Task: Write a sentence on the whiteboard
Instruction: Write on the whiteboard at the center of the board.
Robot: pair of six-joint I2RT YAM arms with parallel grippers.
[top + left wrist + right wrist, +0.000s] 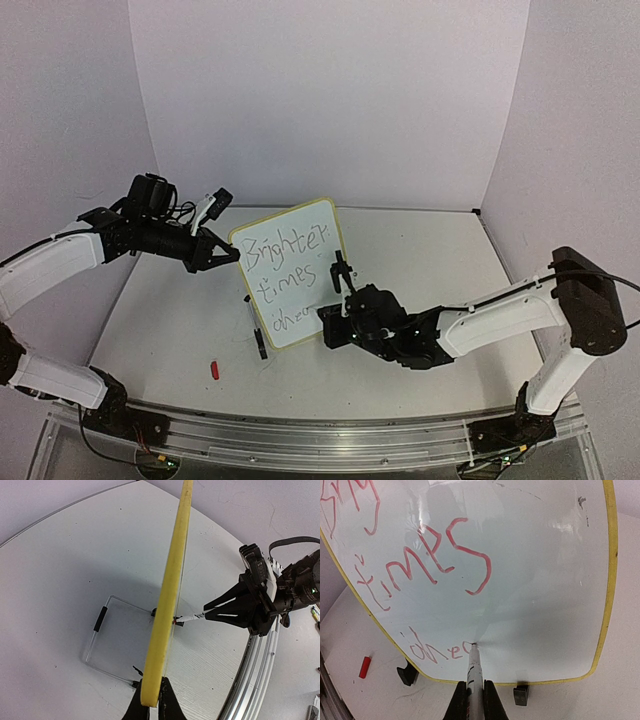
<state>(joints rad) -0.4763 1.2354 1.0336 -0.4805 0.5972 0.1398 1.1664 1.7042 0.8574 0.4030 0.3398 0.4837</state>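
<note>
The whiteboard (290, 270) is standing at the centre of the top view. The left gripper (151, 702) is clamping its upper-left edge. The right gripper (474, 692) is gripping a marker (474, 667), its tip touching the sentence (427, 562) at the third, seemingly unfinished, line.

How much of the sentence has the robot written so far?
Most of it. "Brighter" and "times" of the sentence are on the whiteboard. Right now the right claw presses a marker tip on a third line that starts "ahe", while the left claw pinches the board's yellow rim. To do: the last letters. A red cap lies on the table.
</note>
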